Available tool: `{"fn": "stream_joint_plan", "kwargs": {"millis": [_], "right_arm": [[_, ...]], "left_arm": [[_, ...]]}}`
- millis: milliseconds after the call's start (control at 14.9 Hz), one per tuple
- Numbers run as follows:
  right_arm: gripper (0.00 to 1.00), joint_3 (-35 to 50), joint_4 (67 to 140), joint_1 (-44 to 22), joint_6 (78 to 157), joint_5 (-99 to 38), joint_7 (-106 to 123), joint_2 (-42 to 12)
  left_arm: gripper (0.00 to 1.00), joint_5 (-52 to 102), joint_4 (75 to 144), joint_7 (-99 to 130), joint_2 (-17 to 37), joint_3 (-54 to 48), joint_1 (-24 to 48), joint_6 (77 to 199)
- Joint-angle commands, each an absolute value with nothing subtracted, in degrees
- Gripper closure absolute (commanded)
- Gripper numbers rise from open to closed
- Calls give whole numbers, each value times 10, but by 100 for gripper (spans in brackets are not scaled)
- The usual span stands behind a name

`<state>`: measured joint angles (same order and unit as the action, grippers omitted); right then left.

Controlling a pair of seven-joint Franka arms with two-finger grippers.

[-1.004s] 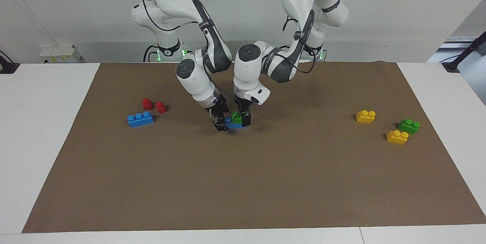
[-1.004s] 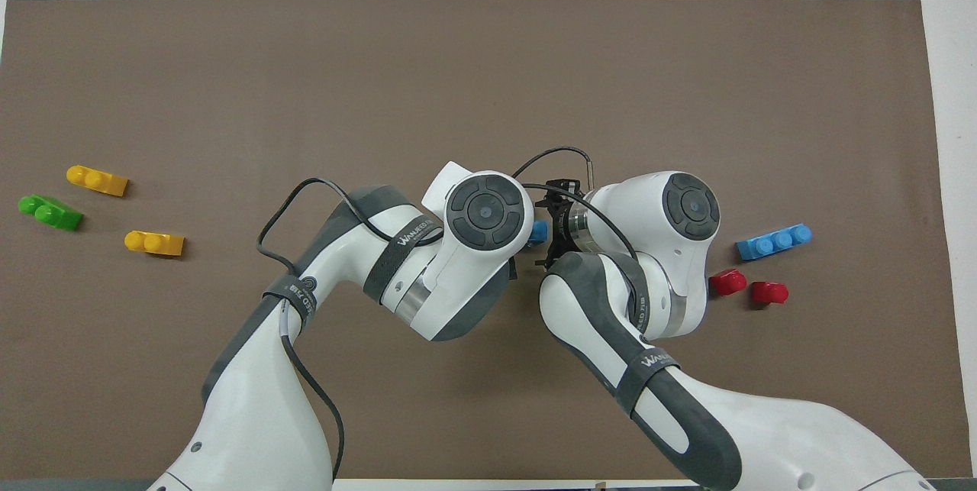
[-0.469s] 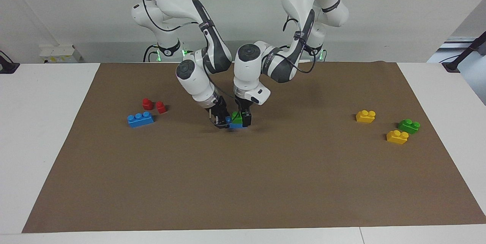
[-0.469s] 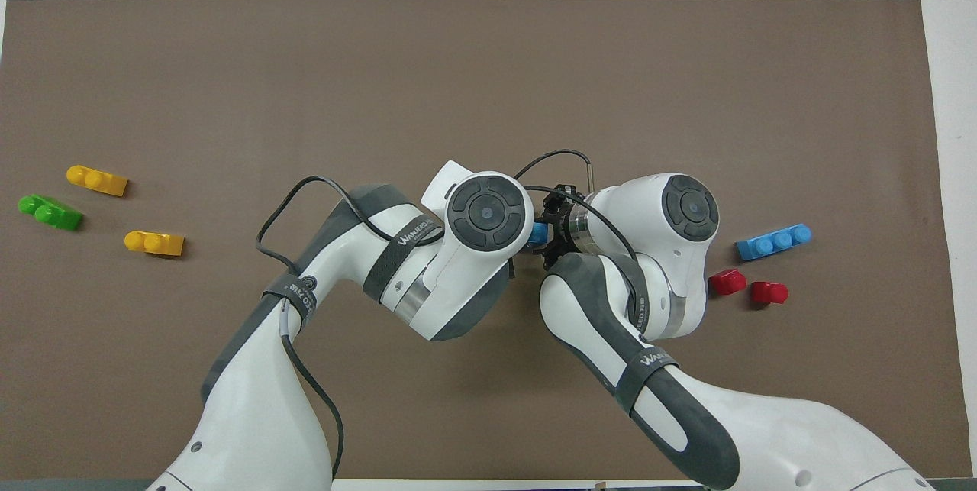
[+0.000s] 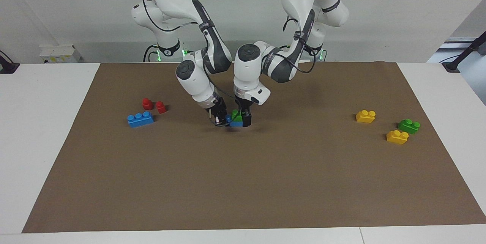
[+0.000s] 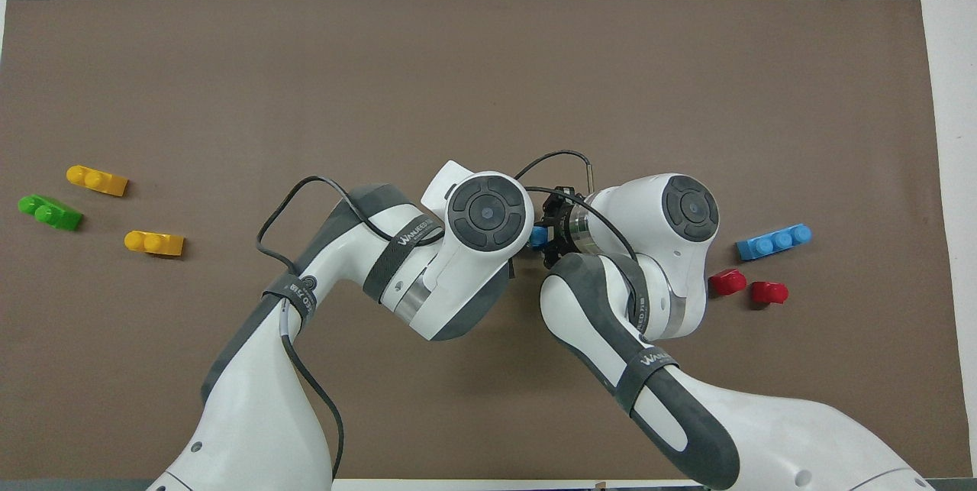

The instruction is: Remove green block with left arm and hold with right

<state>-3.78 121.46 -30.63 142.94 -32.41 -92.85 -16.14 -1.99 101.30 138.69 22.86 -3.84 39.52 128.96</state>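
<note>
- Meeting at the middle of the brown paper mat (image 5: 265, 183) on the white table (image 5: 45, 122), both white robot arms reach down to one small stack of toy bricks.
- The stack is the small bright light-green plastic brick with two studs (image 5: 237, 116), sitting on a blue plastic brick (image 5: 234, 123). From overhead only a bit of the blue brick shows between the wrists.
- The right gripper (image 5: 220, 119) is pinched shut on the blue brick's end toward the right arm's side.
- The left gripper (image 5: 241, 118) stands upright around the green brick with its fingers spread wide, one dark finger (image 5: 246, 118) beside it.
- Toward the right arm's end of the table lie a three-stud blue brick (image 5: 140, 119) and two small red bricks (image 5: 153, 105).
- Toward the left arm's end lie two yellow bricks (image 5: 365, 116) and a darker green brick (image 5: 409, 126).
</note>
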Motion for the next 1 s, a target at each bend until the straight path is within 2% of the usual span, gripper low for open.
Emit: {"fn": "stream_joint_plan", "kwargs": {"millis": [0, 67, 134, 201, 268, 335, 736, 937], "right_arm": [[98, -39, 1227, -307, 1443, -345, -904, -159], [98, -38, 1227, -307, 1443, -345, -904, -159], [98, -39, 1227, -307, 1443, -345, -904, -158], [98, -39, 1227, -307, 1443, -345, -904, -159], [98, -39, 1228, -307, 1443, -345, -903, -158], [98, -39, 1227, -307, 1443, -345, -898, -158], [97, -39, 1228, -307, 1443, -345, -896, -158], [97, -39, 1228, -307, 1443, -345, -896, -158]], "left_arm": [[0, -33, 1012, 1381, 229, -36, 396, 1277], [2, -33, 1012, 1373, 229, -36, 397, 1271], [12, -32, 1011, 1366, 229, -36, 397, 1267], [37, -33, 1012, 1362, 229, -36, 397, 1268], [71, -33, 1012, 1354, 229, -36, 398, 1271], [100, -32, 1014, 1336, 229, -37, 400, 1274], [100, -32, 1013, 1319, 226, -37, 401, 1273], [100, -32, 1016, 1308, 206, -37, 394, 1261]]}}
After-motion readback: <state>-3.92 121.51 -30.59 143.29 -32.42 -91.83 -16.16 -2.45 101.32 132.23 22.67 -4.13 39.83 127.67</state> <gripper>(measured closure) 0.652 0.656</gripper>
